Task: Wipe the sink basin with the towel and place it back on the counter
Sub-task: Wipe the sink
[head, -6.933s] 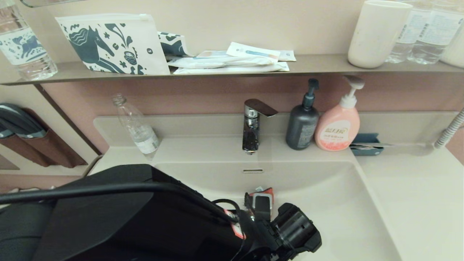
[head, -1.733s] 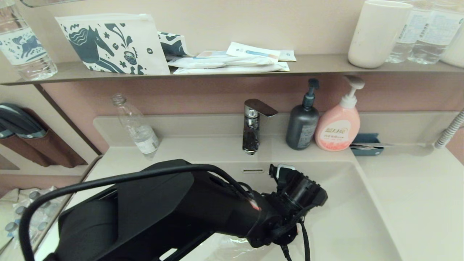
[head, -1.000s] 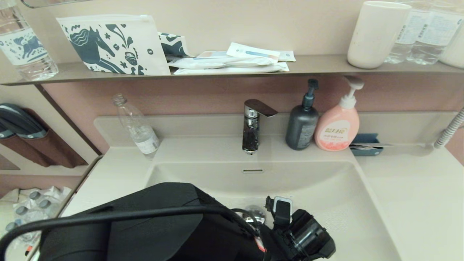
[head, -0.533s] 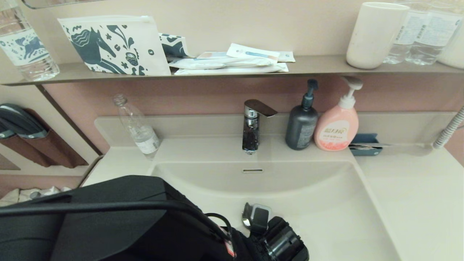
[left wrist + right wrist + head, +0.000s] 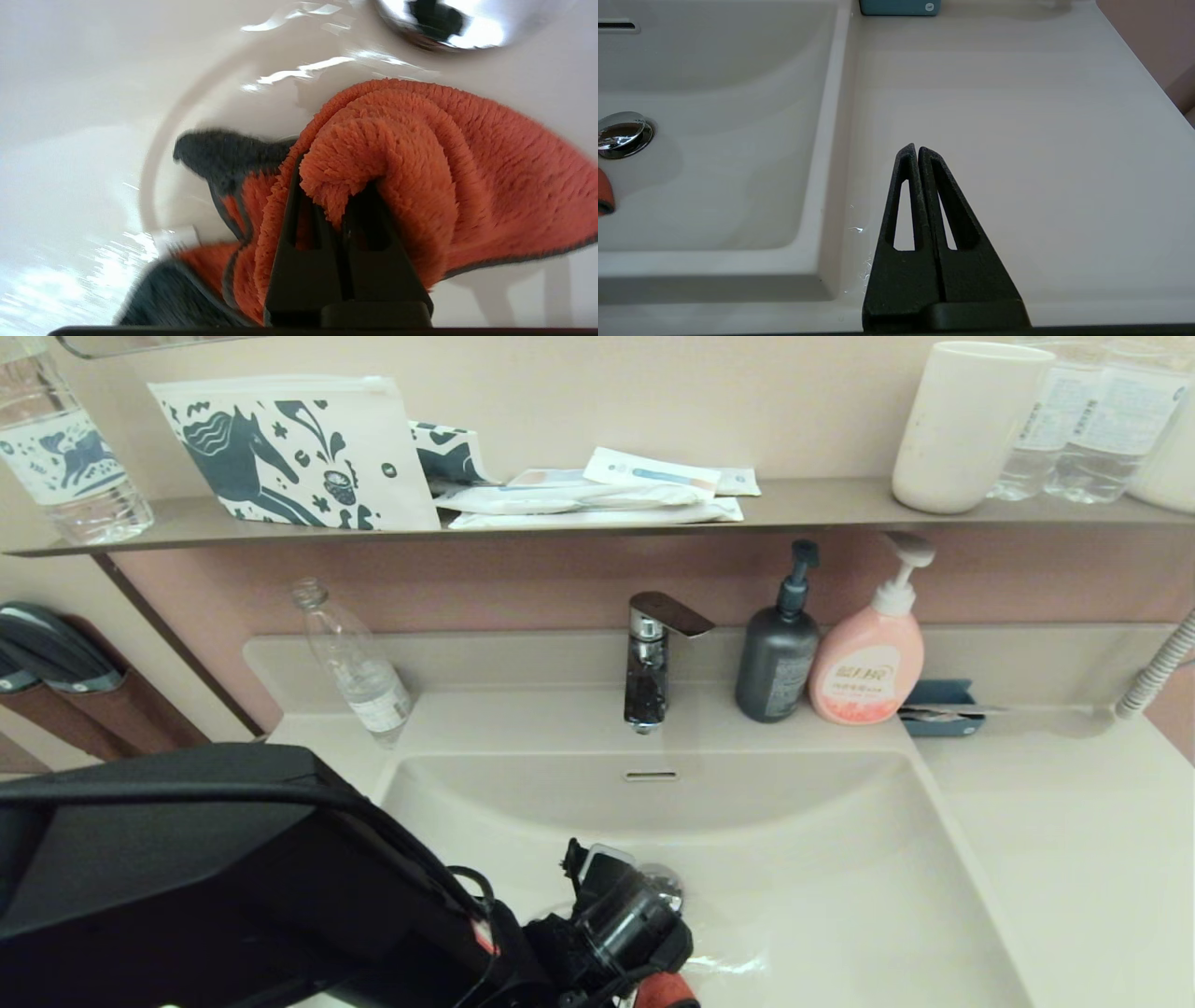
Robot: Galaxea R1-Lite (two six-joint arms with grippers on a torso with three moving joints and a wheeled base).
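Left gripper (image 5: 343,196): clenched on a fold of the towel (image 5: 420,177), low in the sink basin (image 5: 840,859) beside the drain plug (image 5: 439,23).
Towel: bunched against the basin floor, spreading away from the fingers.
Right gripper (image 5: 917,151): pinched shut, empty, parked over the counter (image 5: 1017,116).
Hidden: from above, the left arm covers nearly all the towel.
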